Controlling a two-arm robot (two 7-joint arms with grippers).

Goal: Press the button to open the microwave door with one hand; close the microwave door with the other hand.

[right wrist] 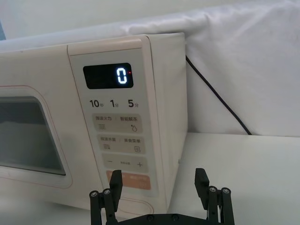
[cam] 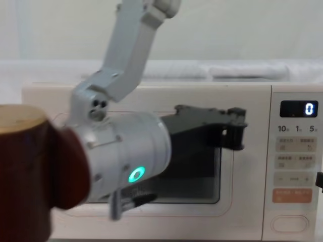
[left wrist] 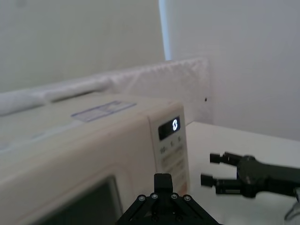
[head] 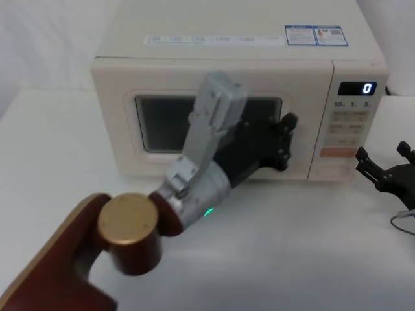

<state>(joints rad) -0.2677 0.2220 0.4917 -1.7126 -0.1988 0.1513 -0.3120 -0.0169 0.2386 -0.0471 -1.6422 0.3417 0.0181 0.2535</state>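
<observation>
The cream microwave door (head: 120, 136) with its dark window lies flush with the oven front. My left gripper (head: 287, 141), on a silver arm with a green ring light, is shut, and its tip is at the door's right edge beside the window (cam: 237, 128). The left wrist view shows its fingers (left wrist: 162, 179) together. On the control panel, the wide pill-shaped button (head: 334, 171) sits at the bottom, under the orange key (cam: 290, 223). My right gripper (head: 382, 157) hovers open just right of the panel, apart from it, with nothing between its fingers (right wrist: 158, 182).
The microwave stands on a white table (head: 292, 259) against a white cloth backdrop. Its display (right wrist: 122, 76) reads 0. A black power cord (right wrist: 215, 93) runs behind its right side. A brown and gold part of my body (head: 130, 227) blocks the near left.
</observation>
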